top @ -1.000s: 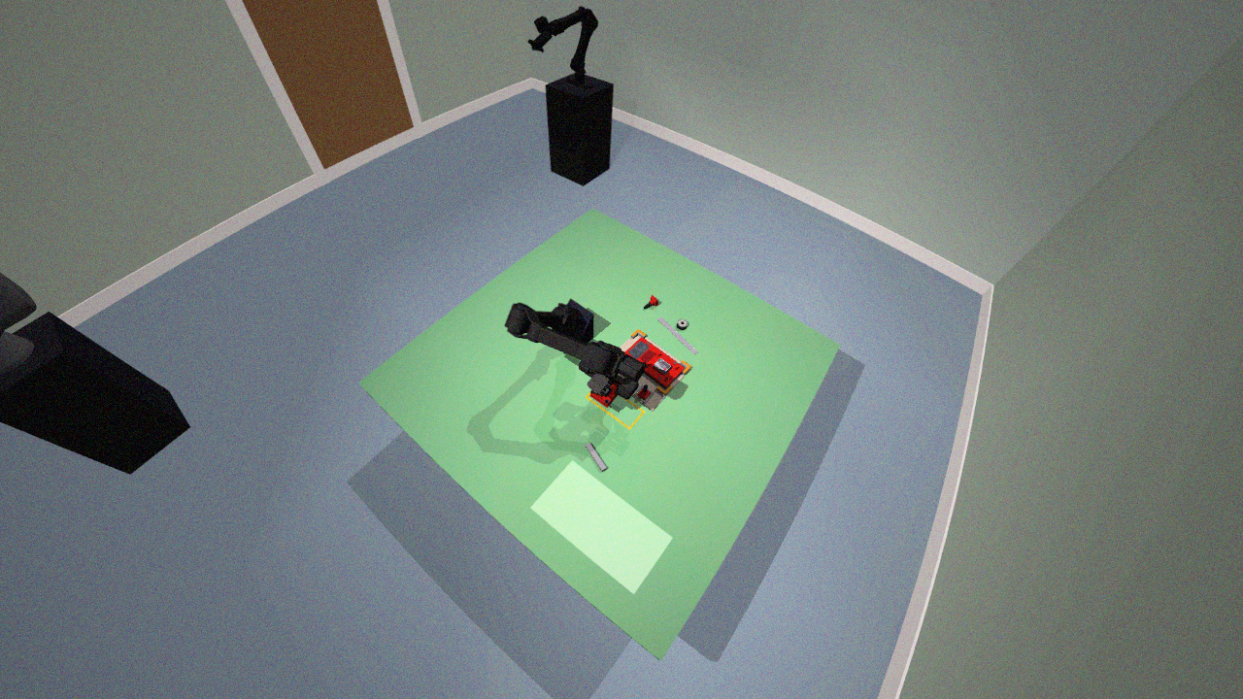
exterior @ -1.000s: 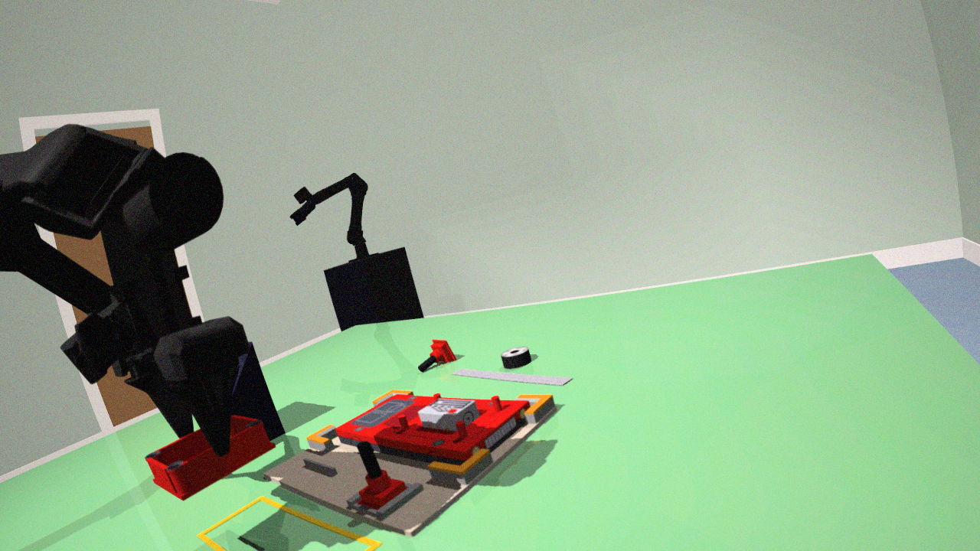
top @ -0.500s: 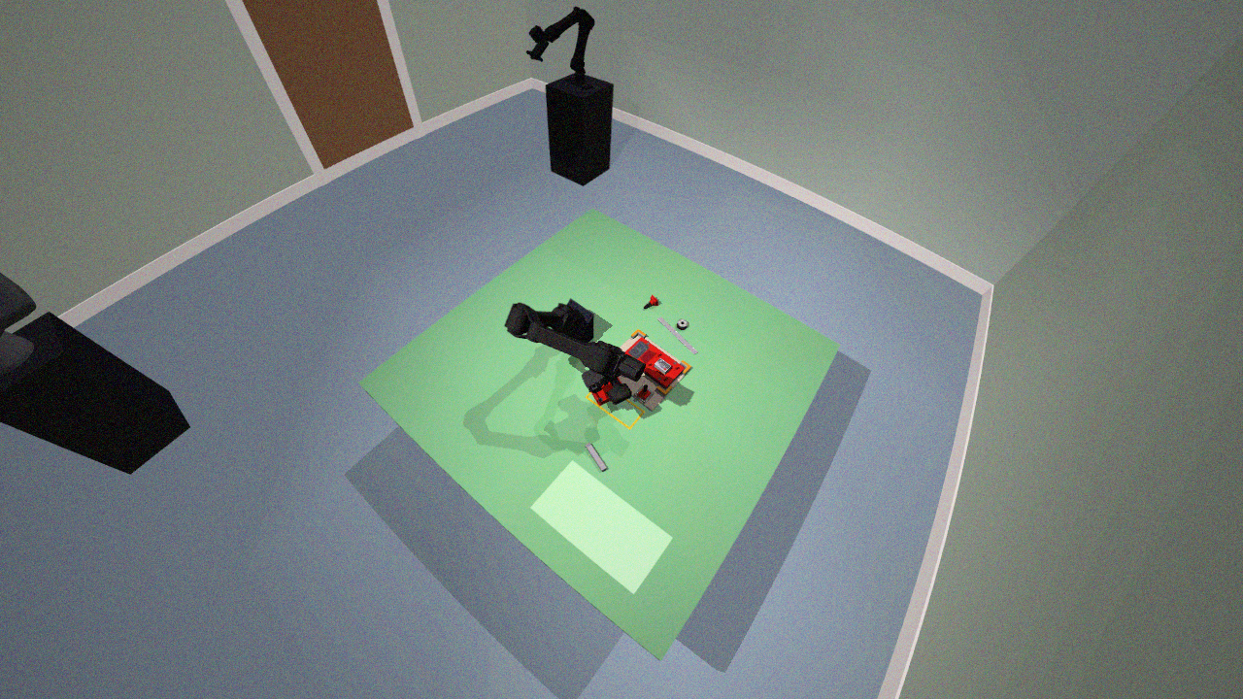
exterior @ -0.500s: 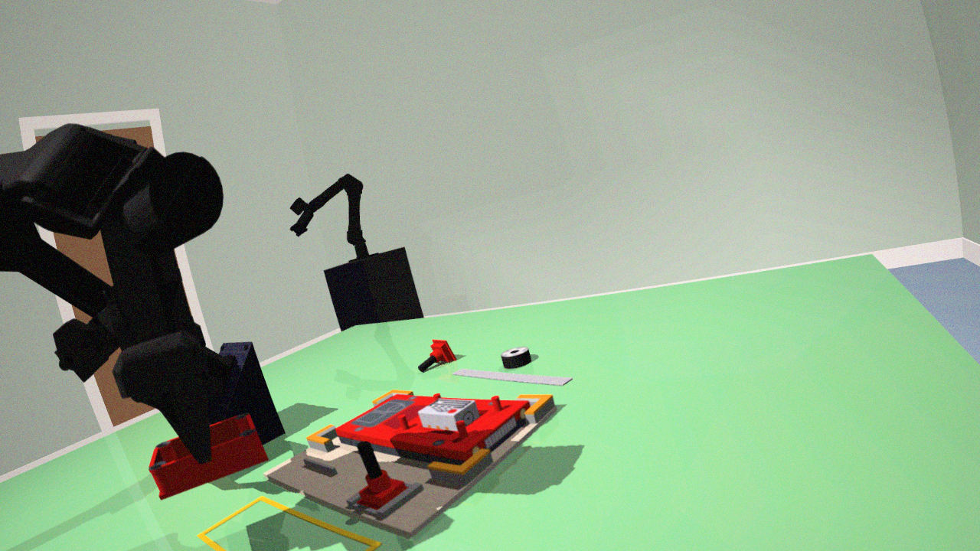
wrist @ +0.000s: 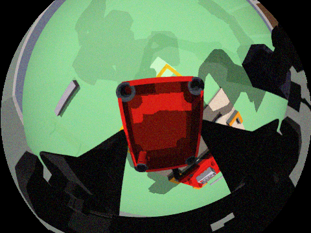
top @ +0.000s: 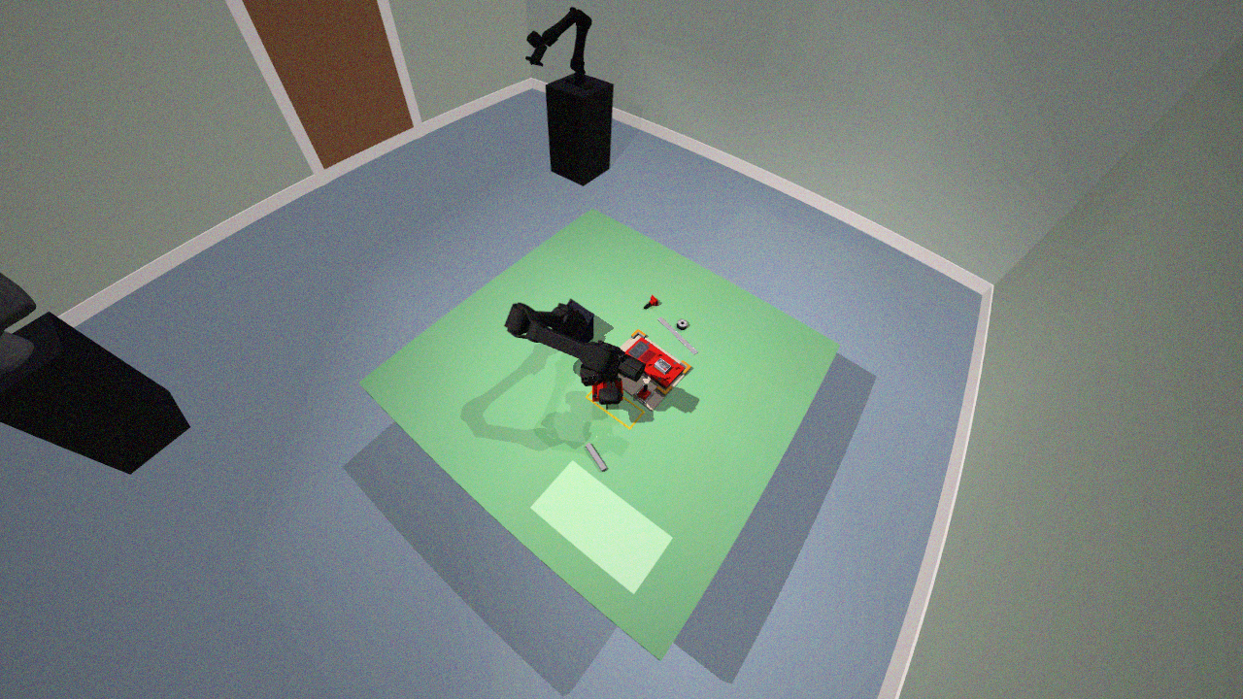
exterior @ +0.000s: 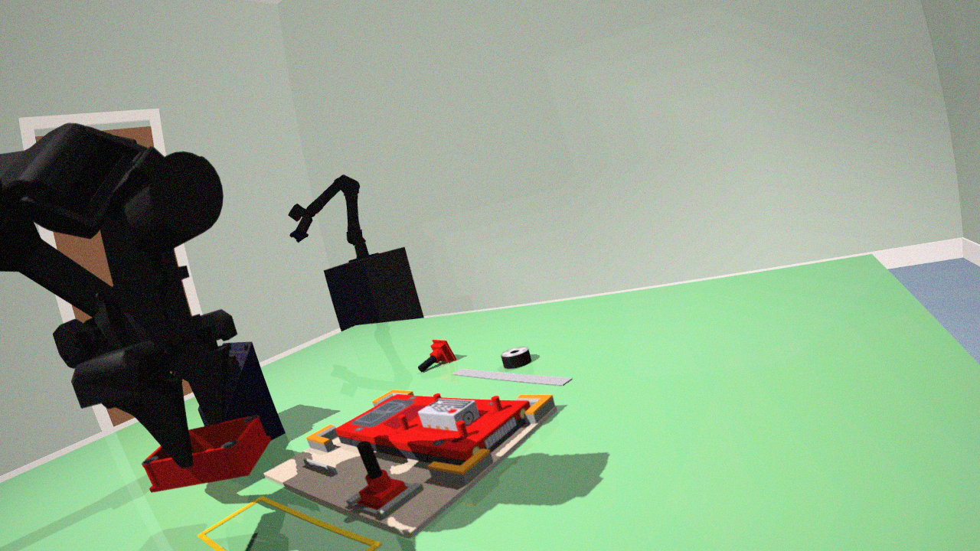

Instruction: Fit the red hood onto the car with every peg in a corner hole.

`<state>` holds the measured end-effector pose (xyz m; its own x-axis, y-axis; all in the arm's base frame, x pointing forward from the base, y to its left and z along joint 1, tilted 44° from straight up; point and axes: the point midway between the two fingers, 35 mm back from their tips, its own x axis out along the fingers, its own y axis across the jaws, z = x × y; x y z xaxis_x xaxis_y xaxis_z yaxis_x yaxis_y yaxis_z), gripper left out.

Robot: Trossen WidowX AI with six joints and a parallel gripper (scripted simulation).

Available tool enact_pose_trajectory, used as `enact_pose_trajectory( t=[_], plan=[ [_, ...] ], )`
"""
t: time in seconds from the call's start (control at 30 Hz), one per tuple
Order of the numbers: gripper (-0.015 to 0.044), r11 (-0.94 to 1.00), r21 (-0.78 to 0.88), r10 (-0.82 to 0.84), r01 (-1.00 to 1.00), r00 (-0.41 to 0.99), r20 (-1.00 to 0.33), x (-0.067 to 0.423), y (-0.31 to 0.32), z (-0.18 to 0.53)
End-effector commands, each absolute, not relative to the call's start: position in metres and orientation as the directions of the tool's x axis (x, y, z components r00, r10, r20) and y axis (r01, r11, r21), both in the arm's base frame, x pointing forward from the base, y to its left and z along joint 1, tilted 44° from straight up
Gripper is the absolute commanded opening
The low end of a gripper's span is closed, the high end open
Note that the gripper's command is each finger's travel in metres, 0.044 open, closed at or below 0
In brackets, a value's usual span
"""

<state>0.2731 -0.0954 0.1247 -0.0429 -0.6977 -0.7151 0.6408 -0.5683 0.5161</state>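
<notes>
My gripper (exterior: 205,448) (wrist: 164,129) (top: 608,388) is shut on the red hood (exterior: 219,455) (wrist: 160,125) and holds it just above the table with its hollow underside up. A dark hole shows in each corner boss. The hood hangs left of the jig in the exterior view. The red car chassis (exterior: 404,428) (top: 654,360) (wrist: 199,173) sits in the jig (exterior: 424,503) with the grey engine block (exterior: 448,413) on its deck and short red pegs around it. The hood is apart from the chassis.
A red clamp lever (exterior: 375,479) stands at the jig's front. A yellow outlined rectangle (exterior: 226,520) (wrist: 168,70) is marked on the table below the hood. A red tool (exterior: 438,353), a black ring (exterior: 515,357) and a grey strip (exterior: 512,377) lie behind the jig. Another grey bar (top: 596,457) (wrist: 67,98) lies apart.
</notes>
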Motion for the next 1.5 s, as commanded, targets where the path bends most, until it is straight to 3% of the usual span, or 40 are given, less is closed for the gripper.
enact_pose_trajectory(
  t=[0.0,0.57,1.47],
  plan=[
    [0.0,-0.615,0.566,-0.698,0.549,-0.043,-0.715,0.273,-0.095,0.125],
    [0.0,-0.715,0.692,-0.698,0.098,-0.044,-0.715,0.273,-0.095,0.126],
    [0.0,-0.712,0.701,-0.7,-0.034,-0.045,-0.713,0.269,-0.149,0.071]
  ],
)
